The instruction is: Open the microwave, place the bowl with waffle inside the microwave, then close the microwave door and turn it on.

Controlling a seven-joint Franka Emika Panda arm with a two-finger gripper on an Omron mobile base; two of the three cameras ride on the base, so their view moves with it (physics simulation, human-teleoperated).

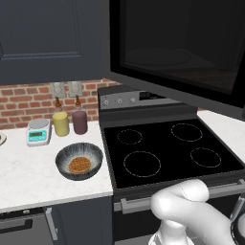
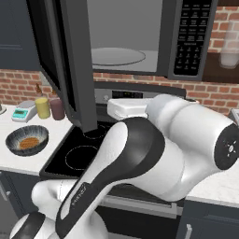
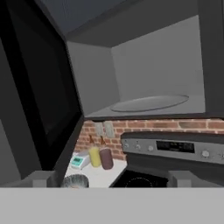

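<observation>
The microwave [image 2: 140,42] hangs above the stove with its cavity showing and a glass turntable [image 3: 148,103] inside. The microwave door [image 2: 65,60] stands swung out to the left, and its black glass [image 1: 182,43] fills the upper right of the left base view. The bowl [image 1: 79,161] sits on the white counter left of the stove, with the waffle [image 1: 80,165] lying in it. My gripper [image 3: 111,179] is open and holds nothing. It hovers in front of the open cavity, well above and to the right of the bowl [image 3: 75,180].
A black stove top [image 1: 167,148] lies under the microwave, with its knob panel [image 3: 175,146] behind. A small scale [image 1: 38,131], a yellow jar [image 1: 61,123] and a maroon jar [image 1: 79,121] stand at the brick wall behind the bowl. The keypad [image 2: 191,37] is on the microwave's right.
</observation>
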